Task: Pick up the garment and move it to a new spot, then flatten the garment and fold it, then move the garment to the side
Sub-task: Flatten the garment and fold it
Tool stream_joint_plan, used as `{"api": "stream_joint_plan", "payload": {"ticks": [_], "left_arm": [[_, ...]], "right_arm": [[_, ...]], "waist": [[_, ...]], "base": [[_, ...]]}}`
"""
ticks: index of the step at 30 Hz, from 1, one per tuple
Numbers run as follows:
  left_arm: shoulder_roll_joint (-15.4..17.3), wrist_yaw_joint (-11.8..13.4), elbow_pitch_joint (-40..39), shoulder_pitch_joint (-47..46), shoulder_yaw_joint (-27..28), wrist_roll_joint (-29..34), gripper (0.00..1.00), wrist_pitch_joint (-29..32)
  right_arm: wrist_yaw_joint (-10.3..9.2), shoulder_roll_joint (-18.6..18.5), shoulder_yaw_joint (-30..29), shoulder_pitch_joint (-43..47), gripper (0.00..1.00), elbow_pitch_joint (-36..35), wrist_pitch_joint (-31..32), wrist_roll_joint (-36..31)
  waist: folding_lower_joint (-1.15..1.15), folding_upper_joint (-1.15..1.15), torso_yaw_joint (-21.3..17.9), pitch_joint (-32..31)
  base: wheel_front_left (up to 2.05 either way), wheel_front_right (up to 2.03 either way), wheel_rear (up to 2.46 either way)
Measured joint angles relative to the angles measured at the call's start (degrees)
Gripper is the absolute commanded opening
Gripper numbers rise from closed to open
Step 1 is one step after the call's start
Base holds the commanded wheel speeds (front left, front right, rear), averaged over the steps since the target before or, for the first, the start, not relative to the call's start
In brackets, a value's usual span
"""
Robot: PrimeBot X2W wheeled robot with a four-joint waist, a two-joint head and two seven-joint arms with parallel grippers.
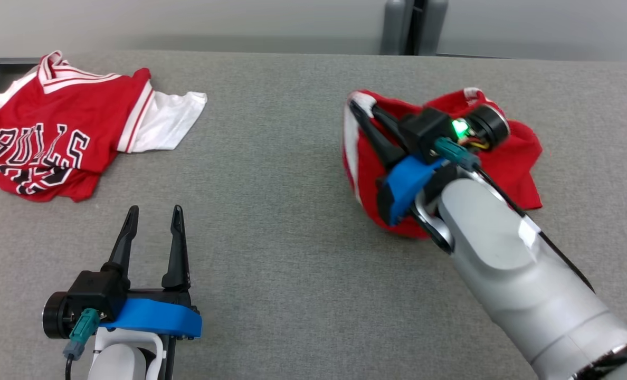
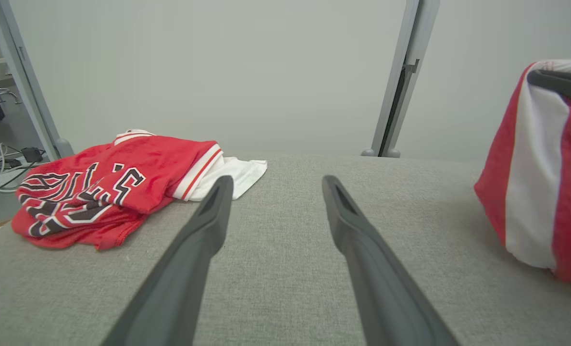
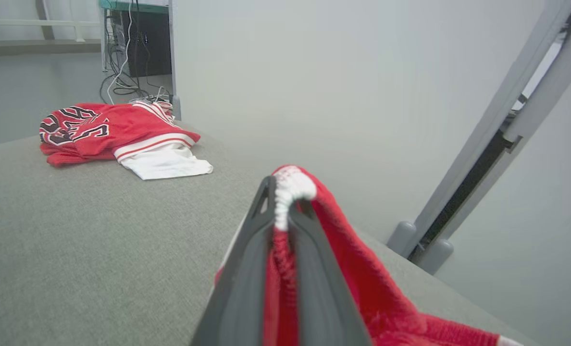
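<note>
Closest to us, at the lower left of the head view, our left gripper [image 1: 154,209] hovers over the grey padded table [image 1: 292,237]. Its two dark fingers are spread wide and have nothing between them or against them. The left wrist view shows bare grey cloth in the gap.

Further out on the right, our right gripper [image 1: 364,107] reaches in over the table with its fingers pressed together. They pinch a fold of the red garment [image 1: 511,158] at its white ribbed trim [image 3: 289,188]. In the right wrist view the trim bulges out just past the fingertips, and red cloth is squeezed down the slot between the fingers. The garment is bunched in a heap on the right side of the table, drawn up to a peak at the pinch, and the rest slumps down beneath the wrist.

At the far left lies a red Bulls jersey [image 1: 55,137], crumpled over a white shirt [image 1: 171,119], well apart from both grippers. Behind the table stands a pale wall with a grey post [image 1: 395,26].
</note>
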Motion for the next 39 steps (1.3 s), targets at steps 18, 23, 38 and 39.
{"api": "stream_joint_plan", "payload": {"ticks": [18, 23, 38, 39], "left_arm": [[0.02, 1.13, 0.00, 0.83, 0.24, -0.63, 1.00, 0.00], [0.01, 1.31, -0.30, 1.71, 0.85, -0.49, 1.00, 0.00], [-0.01, 0.53, -0.38, 2.36, 1.51, 1.22, 1.00, 0.00], [0.00, 0.53, -0.38, 2.42, 1.68, 1.37, 1.00, 0.00]], "right_arm": [[0.00, 3.77, 5.77, -12.35, 0.00, -11.21, -1.87, 5.09], [0.00, 3.66, 4.68, -3.22, 0.00, -13.36, -1.88, 3.26], [-0.01, -7.46, -10.02, 32.69, 0.00, -22.80, -1.87, 2.58], [-0.01, -7.70, -11.73, 34.12, 0.00, -23.01, -1.88, 2.56]], "waist": [[-0.01, 0.00, 2.76, -1.75], [-0.01, 0.00, 0.91, -2.04], [-0.01, 0.00, -7.04, -3.01], [-0.01, 0.00, -7.48, -3.10]], "base": [[0.00, 0.00, 0.00], [0.00, 0.00, 0.00], [0.00, 0.00, 0.00], [0.00, 0.00, 0.00]]}}
